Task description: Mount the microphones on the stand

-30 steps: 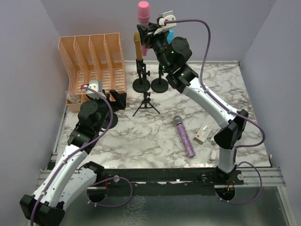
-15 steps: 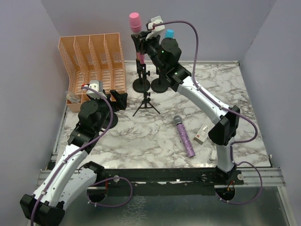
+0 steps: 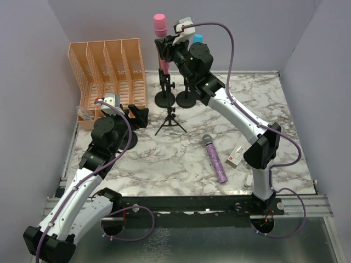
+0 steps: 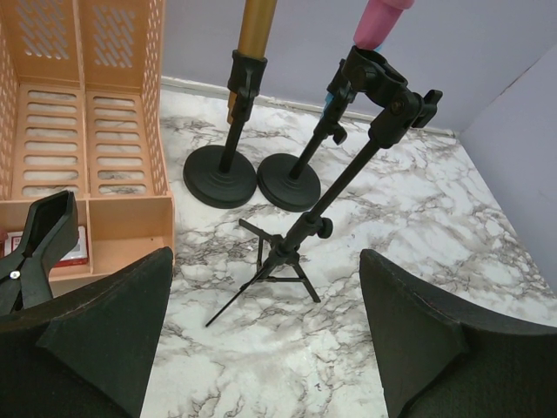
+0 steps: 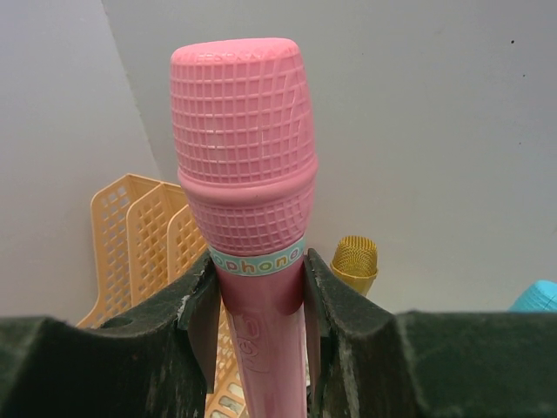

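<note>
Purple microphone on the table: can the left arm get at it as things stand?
Probably yes, at a stretch. The left gripper is open and empty, and the tabletop between it and the purple microphone is bare on the tripod stand's near side.

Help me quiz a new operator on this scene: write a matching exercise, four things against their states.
1. pink microphone
2. purple microphone
3. gold microphone
4. left gripper

A. lying flat on the table
B. open, holding nothing
C. clamped in the right gripper
D. upright in a round-base stand

Pairs: 1-C, 2-A, 3-D, 4-B
</note>
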`<state>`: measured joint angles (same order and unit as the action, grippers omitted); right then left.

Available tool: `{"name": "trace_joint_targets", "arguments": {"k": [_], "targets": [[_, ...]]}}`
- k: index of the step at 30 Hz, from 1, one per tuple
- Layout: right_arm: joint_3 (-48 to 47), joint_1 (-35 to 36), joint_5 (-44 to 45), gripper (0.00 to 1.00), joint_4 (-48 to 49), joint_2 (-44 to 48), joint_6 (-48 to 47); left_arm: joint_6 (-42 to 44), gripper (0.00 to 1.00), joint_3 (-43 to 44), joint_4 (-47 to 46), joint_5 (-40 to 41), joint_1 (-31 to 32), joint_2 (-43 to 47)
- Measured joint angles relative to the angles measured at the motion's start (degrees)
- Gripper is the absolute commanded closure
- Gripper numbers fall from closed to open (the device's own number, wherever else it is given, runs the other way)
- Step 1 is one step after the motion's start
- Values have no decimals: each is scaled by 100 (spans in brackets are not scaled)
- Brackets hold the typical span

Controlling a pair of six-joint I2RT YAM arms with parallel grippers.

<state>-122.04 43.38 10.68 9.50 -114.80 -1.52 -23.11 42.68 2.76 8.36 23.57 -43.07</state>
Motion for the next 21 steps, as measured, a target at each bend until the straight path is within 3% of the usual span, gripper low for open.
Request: {"name": "trace_joint_targets", "arguments": {"k": [17, 21], "targets": [[9, 0, -20, 83, -667, 87, 107, -28, 13, 0, 7, 0, 0, 31], [190, 0, -17, 76, -533, 103, 195, -31, 13, 0, 7, 2, 0, 31]]}}
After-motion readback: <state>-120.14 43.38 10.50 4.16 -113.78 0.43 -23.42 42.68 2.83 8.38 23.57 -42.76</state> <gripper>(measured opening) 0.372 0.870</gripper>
